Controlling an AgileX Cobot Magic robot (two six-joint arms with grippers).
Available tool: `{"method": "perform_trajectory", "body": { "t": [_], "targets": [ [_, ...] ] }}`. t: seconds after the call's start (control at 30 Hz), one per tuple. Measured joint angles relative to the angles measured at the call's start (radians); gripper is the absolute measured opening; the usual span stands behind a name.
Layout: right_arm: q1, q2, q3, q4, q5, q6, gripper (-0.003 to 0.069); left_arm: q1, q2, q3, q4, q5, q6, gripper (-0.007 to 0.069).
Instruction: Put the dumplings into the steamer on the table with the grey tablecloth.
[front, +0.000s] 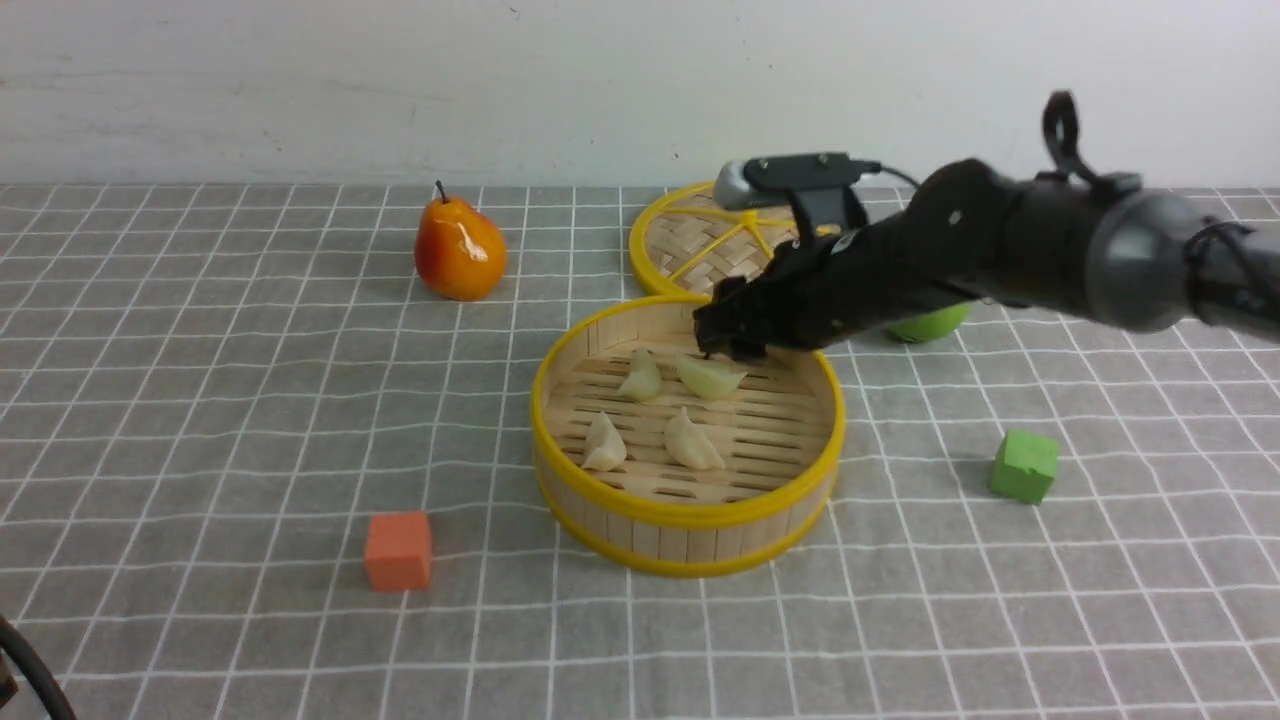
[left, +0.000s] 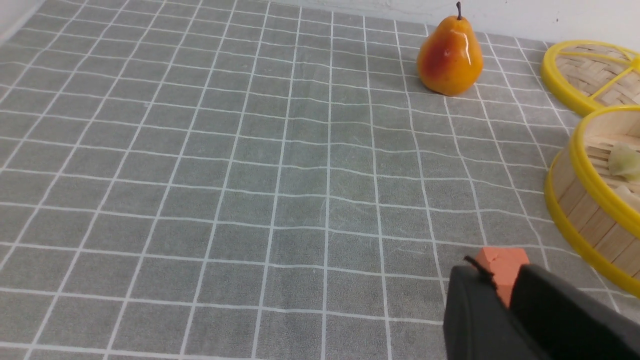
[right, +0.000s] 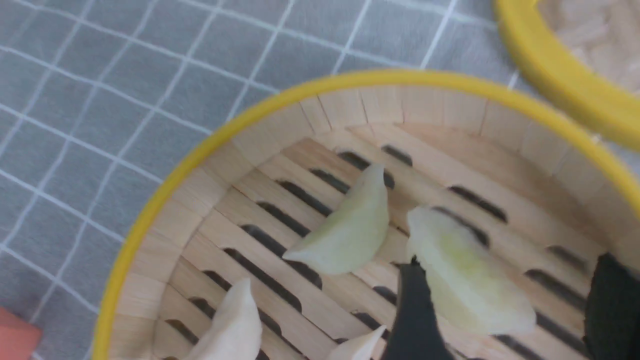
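All four dumplings (front: 640, 380) lie on the slatted floor of the steamer (front: 690, 515), which stands mid-worktop (front: 250, 620) on the grey tablecloth (front: 250, 400), so to my eye the job looks about finished. The right tool (front: 722, 340) hangs low over the far rim, released, its dark fingers (right: 415, 320) spread either side of the greenish dumpling (right: 465, 280). One finger sits right against that dumpling's edge.

That is the worry. If the arm lifts at a slant rather than straight up, that finger could hook the dumpling and flick it over the wall. A careless sideways pull might also clip the yellow rim and shove the steamer, or knock the woven lid (front: 690, 245) just behind it.

The left tool (left: 500, 272) waits high, well apart from the steamer, with an orange cube (left: 502, 260) beyond its tips. I cannot tell whether it is parted or clenched.
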Motion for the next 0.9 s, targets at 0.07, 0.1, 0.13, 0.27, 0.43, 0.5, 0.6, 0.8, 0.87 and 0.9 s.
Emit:
{"method": "perform_trajectory", "body": {
  "t": [0.07, 0.1, 0.13, 0.27, 0.43, 0.5, 0.6, 0.8, 0.87, 0.9],
  "targets": [
    [-0.016, -0.082, 0.000, -0.024, 0.035, 0.000, 0.0435, 0.000, 0.000, 0.000, 0.000, 0.000, 0.000, 0.0112],
    [-0.025, -0.125, 0.000, -0.034, 0.052, 0.000, 0.0428, 0.000, 0.000, 0.000, 0.000, 0.000, 0.000, 0.0112],
    [-0.038, -0.195, 0.000, -0.052, 0.078, 0.000, 0.0416, 0.000, 0.000, 0.000, 0.000, 0.000, 0.000, 0.0113],
    [-0.081, -0.472, 0.000, -0.113, 0.185, -0.003, 0.0342, 0.000, 0.000, 0.000, 0.000, 0.000, 0.000, 0.0121],
    [-0.143, -0.816, 0.008, -0.247, 0.292, 0.009, 0.0189, 0.000, 0.000, 0.000, 0.000, 0.000, 0.000, 0.0127],
    [-0.173, -0.975, 0.061, -0.305, 0.289, 0.047, 0.0106, 0.000, 0.000, 0.000, 0.000, 0.000, 0.000, 0.0129],
    [-0.195, -1.164, 0.203, -0.358, 0.222, 0.097, 0.0017, 0.000, 0.000, 0.001, 0.000, 0.000, 0.000, 0.0132],
    [-0.203, -1.562, 0.833, -0.410, -0.243, 0.175, -0.0020, 0.000, 0.000, 0.002, 0.000, 0.000, 0.000, 0.0139],
    [-0.203, -1.648, 1.014, -0.399, -0.392, 0.202, -0.0020, 0.000, 0.000, 0.002, 0.000, 0.000, 0.000, 0.0141],
    [-0.203, -1.695, 1.098, -0.392, -0.462, 0.216, -0.0020, 0.000, 0.000, 0.002, 0.000, 0.000, 0.000, 0.0141]
  ]
}}
